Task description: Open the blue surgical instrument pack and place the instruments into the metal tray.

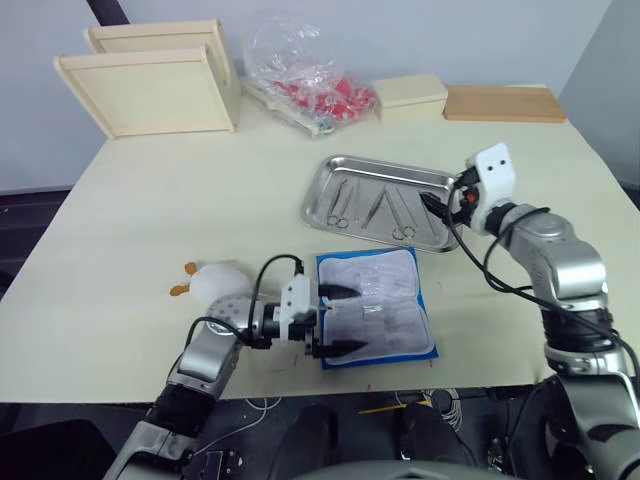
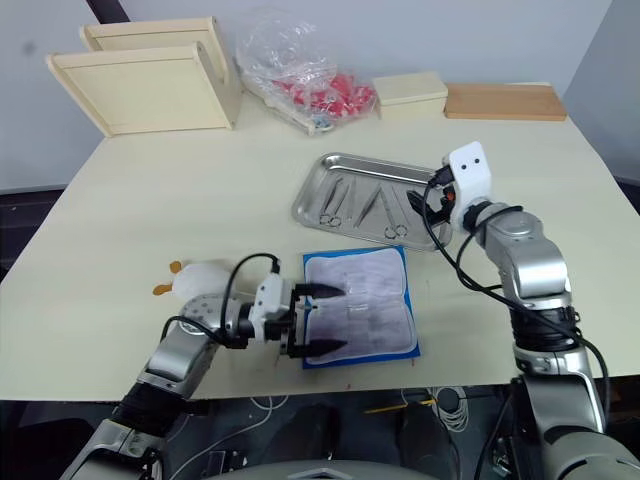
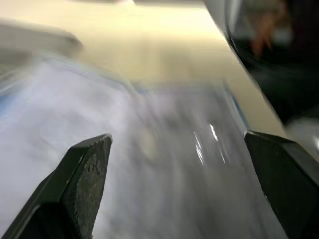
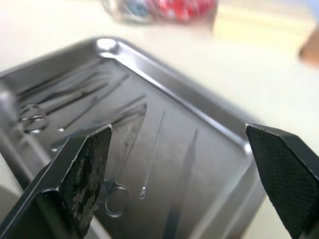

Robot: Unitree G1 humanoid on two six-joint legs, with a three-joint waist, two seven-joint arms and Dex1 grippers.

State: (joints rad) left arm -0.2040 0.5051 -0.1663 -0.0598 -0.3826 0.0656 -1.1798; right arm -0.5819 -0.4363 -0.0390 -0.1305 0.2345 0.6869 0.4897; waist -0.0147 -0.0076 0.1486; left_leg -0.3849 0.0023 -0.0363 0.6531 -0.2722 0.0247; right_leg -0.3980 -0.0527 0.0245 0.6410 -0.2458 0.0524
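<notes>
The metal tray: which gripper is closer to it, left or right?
The right gripper: it hangs open over the metal tray's right end. The left gripper is farther, open at the opened blue pack, nearer the table's front edge.

Wide bare pale worktop [image 1: 180, 200] left of shallow stainless steel tray [image 1: 322, 196]; far edge crowded: pale wooden trays [image 1: 150, 90], clear plastic bag [image 1: 300, 70], small cream box [image 1: 410, 97].

The shallow rectangular stainless steel tray [image 1: 327, 182] shines glossy and smooth, holding thin dark metal instruments [image 1: 370, 208]. The unfolded blue fabric pack [image 1: 376, 307] has a glossy clear plastic panel. The pale bench [image 1: 150, 210] looks smooth and matt, and the pale wooden trays [image 1: 150, 92] unvarnished.
</notes>
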